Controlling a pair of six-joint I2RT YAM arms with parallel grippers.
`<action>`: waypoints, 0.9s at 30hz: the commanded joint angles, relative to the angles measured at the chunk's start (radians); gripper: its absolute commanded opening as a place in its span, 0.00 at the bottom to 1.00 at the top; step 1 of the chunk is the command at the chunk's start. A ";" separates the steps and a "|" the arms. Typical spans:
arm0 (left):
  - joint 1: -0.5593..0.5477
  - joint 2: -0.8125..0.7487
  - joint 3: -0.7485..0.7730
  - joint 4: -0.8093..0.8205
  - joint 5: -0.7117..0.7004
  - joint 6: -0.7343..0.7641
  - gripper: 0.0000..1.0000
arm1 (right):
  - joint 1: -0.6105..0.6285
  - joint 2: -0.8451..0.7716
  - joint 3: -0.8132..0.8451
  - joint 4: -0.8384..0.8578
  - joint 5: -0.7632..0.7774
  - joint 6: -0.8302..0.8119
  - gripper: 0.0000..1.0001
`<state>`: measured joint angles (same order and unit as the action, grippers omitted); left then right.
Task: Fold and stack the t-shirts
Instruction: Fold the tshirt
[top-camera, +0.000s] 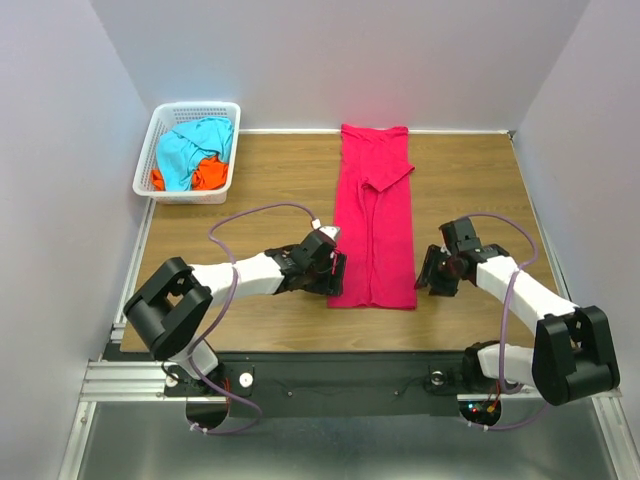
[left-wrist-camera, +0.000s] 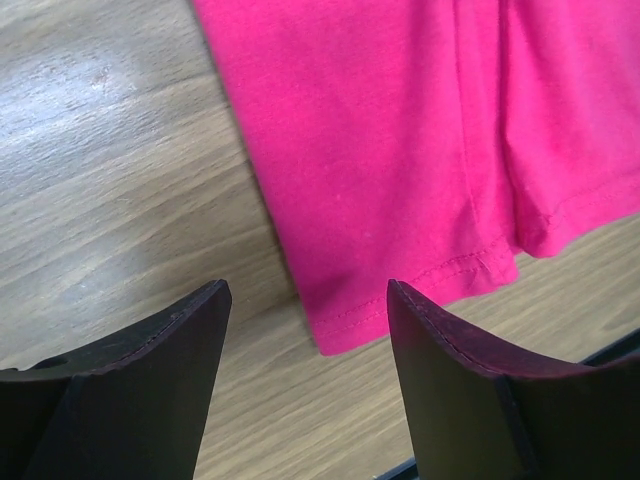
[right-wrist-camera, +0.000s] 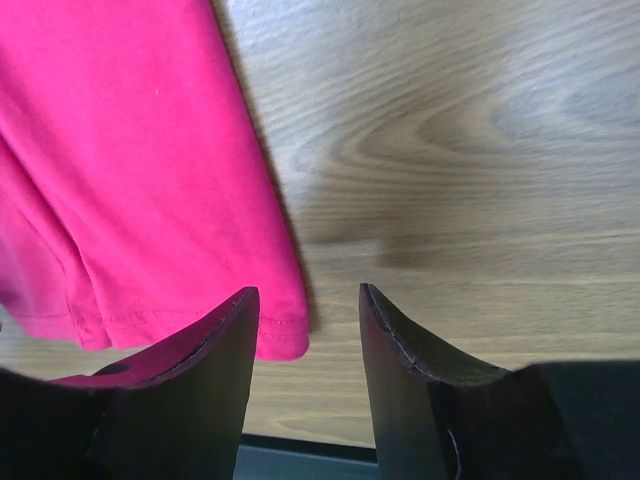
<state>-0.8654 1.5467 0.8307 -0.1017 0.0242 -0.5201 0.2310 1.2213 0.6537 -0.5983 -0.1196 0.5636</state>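
Three t-shirts are in view. The crimson-pink t-shirt (top-camera: 375, 215) lies flat on the wooden table (top-camera: 250, 180), between the two arms. It is folded lengthwise into a long narrow strip that runs from the near edge to the far wall. Both side edges are turned in towards the middle, leaving a seam-like line down the centre, and one short sleeve lies slanted across the far half. The stitched hem is at the near end, and the cloth looks smooth with few wrinkles.

The left gripper (top-camera: 335, 272) sits low at the near left corner of the hem. Its fingers are spread wide and hold nothing, and in the left wrist view that hem corner lies in the gap between them. The right gripper (top-camera: 432, 272) is at the near right corner, also parted and empty, with one finger (right-wrist-camera: 200, 380) over the edge of the hem.

At the far left corner stands a white basket (top-camera: 148, 150) holding the crumpled turquoise-blue t-shirt (top-camera: 190, 150) and the orange t-shirt (top-camera: 210, 175).
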 joint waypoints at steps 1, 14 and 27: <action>-0.009 0.013 -0.007 -0.006 -0.038 -0.017 0.75 | 0.016 -0.005 -0.014 0.017 -0.046 0.030 0.50; -0.053 0.082 -0.008 -0.010 -0.001 -0.026 0.63 | 0.122 0.049 -0.028 0.003 -0.038 0.085 0.51; -0.084 0.099 -0.024 -0.059 0.014 -0.041 0.57 | 0.152 0.070 -0.029 -0.031 0.069 0.104 0.50</action>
<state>-0.9314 1.6005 0.8314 -0.0631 0.0105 -0.5453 0.3626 1.2663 0.6144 -0.5999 -0.1013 0.6556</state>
